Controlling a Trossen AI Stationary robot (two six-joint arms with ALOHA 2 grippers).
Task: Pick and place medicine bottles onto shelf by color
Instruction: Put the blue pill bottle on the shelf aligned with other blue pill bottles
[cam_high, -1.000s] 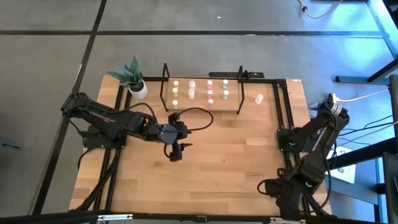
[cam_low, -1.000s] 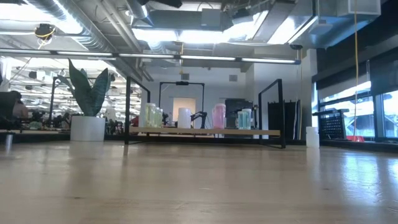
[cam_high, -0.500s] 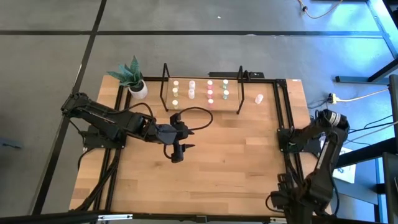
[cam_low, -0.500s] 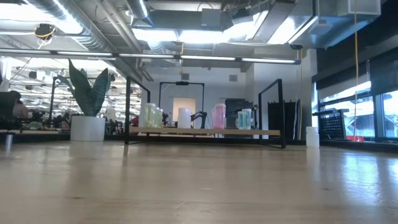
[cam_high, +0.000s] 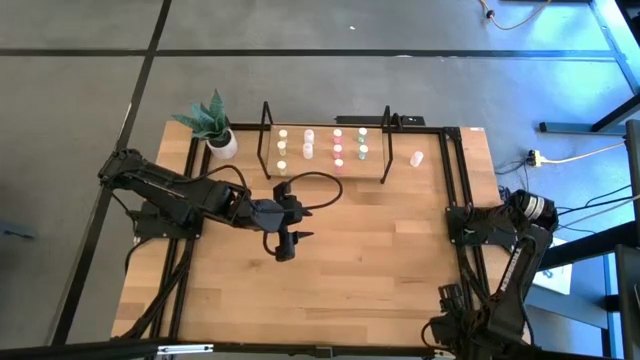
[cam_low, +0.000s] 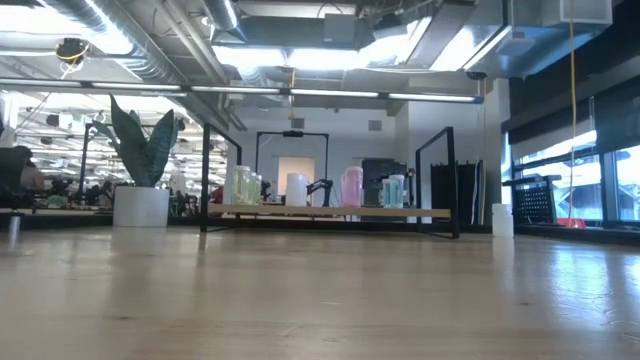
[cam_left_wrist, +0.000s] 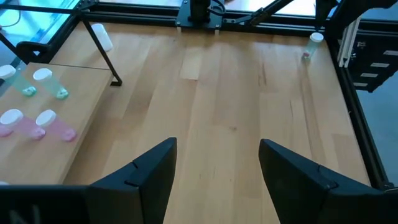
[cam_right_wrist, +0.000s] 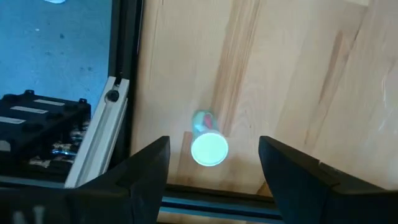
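Small pale cylindrical bottles (cam_high: 322, 147) stand in rows on the light-wood shelf (cam_high: 372, 168), upper centre. My left gripper (cam_high: 284, 246) hovers mid-table, jaws spread, empty. My right gripper (cam_right_wrist: 213, 180): jaws spread above a green-capped bottle (cam_right_wrist: 209, 148), untouched.

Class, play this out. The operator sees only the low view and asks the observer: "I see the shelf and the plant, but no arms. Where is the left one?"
Observer: The left gripper hangs over the middle of the table, in front of the shelf, with its fingers open and empty.
Operator: And the right one?
Observer: The right gripper is at the table's right edge, fingers open above a standing green-topped bottle beside the black rail.
Operator: How are the shelf's bottles sorted?
Observer: In four columns: yellowish bottles, white bottles, pink bottles, greenish bottles.
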